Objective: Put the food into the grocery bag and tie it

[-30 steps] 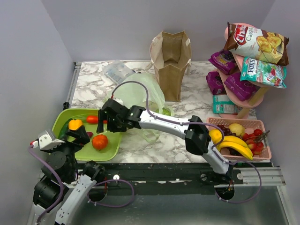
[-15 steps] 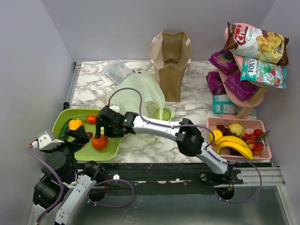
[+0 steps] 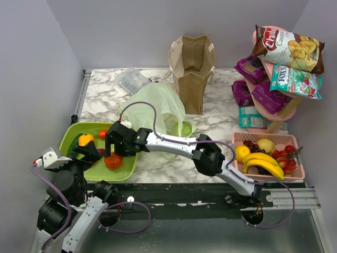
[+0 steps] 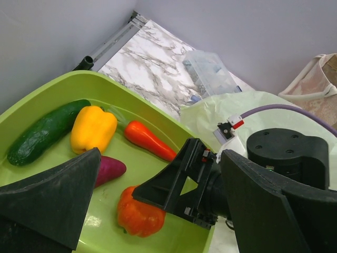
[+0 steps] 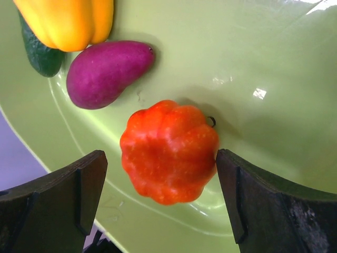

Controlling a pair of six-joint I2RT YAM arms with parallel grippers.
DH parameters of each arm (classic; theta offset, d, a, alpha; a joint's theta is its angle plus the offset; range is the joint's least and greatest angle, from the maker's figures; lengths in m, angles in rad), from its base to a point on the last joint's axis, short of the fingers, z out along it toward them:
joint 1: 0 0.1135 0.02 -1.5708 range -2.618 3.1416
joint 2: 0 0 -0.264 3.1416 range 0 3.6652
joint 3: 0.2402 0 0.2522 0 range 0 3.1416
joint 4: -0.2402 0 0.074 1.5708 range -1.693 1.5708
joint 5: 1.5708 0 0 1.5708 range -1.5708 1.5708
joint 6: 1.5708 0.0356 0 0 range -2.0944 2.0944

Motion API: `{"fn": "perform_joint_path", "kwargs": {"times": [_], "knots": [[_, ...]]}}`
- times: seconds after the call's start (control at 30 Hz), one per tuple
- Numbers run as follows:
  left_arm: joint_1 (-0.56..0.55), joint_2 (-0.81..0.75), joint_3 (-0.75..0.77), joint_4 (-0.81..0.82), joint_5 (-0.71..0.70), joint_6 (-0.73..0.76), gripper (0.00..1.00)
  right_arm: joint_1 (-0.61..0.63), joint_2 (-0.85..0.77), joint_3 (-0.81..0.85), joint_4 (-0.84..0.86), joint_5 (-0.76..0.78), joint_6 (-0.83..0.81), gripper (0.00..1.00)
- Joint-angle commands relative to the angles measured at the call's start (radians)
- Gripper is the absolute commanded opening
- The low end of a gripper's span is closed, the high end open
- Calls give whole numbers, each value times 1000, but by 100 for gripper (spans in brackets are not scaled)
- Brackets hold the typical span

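The round orange fruit sits in the near part of the lime-green tray, ribbed like a little pumpkin, and the right gripper is right on top of it! The jaws are spread wide, one dark finger on each side of the fruit. The finger on the right of the wrist view looks very near its skin, though whether it touches I cannot tell. Nothing is clamped yet.

Just beyond the fruit lies a purple piece. Past that is the yellow-orange bell pepper, with a dark green cucumber along the tray's far left side and a long red piece towards the middle.

The left gripper hangs over the tray's near left edge, jaws at full spread and holding nothing, its camera looking straight at the right arm's wrist.

The grocery bag lies crumpled on the marble table just right of the tray, and the right arm reaches across in front of it. A pale green cabbage shows at the bag's near right edge. Behind the bag stands a brown paper bag, upright. Far to the right, the bananas rest in a pink basket with other fruit.
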Motion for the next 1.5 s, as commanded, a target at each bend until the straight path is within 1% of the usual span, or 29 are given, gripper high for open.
{"fn": "perform_joint_path", "kwargs": {"times": [0.0, 0.2, 0.3, 0.6, 0.73, 1.07, 1.47], "knots": [[7, -36, -10, 22, -18, 15, 99, 12, 81, 50, -95, -1, -9, 93], [12, -32, -10, 22, -15, 17, 98, 25, 134, 115, -165, 14, -44, 92], [15, -31, -10, 22, -15, 17, 99, 27, 134, 109, -160, 12, -51, 88], [18, -27, -10, 22, -13, 20, 98, 27, 85, 92, -119, 0, -73, 57], [21, -28, -10, 21, -15, 18, 98, 28, 43, 98, -109, 4, -84, 49], [25, -35, -9, 16, -16, 15, 98, 27, -125, 64, -3, 3, -104, 48], [27, -23, -6, 14, -1, 19, 99, 25, -311, 58, -40, 206, -211, 47]]}}
